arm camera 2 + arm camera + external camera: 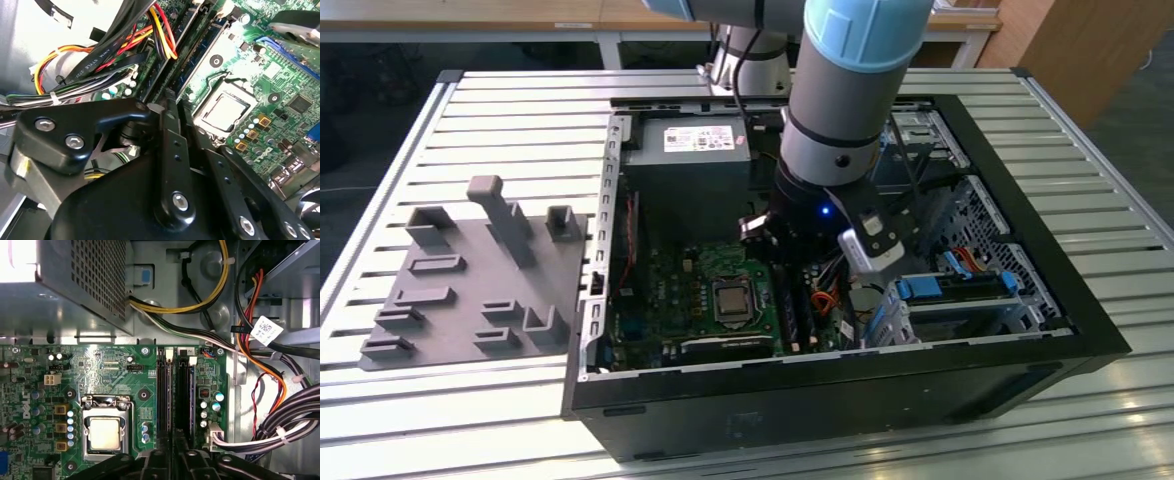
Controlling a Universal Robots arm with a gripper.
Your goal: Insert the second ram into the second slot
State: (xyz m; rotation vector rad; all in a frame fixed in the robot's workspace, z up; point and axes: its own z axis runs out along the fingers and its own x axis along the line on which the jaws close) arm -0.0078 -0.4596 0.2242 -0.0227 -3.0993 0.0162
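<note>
the black gripper [172,117] is closest to the lens in the second wrist view, its linkage and bolts covering the lower half of that frame. its two fingers run up side by side toward the memory slots with only a thin gap between them; whether they are clamped on anything, i cannot tell. in the first wrist view the same gripper [172,452] shows along the bottom edge, centre, its fingers straddling the lower end of the ram slots [172,395].

those slots run vertically through the middle of the first wrist view, on the green motherboard [107,370]. the second ram [183,397] looks to be the thin dark strip standing in the right-hand slot, directly above the fingertips; how deep it sits cannot be told. the cpu socket [105,432] lies at lower left and the grey power supply [75,285] at upper left, with bundled cables [270,435] at right.

in the exterior view the arm [847,110] reaches down into the open computer case [1041,300] at frame centre, and a grey fixture plate [474,285] lies at left on the slatted table [520,110].
</note>
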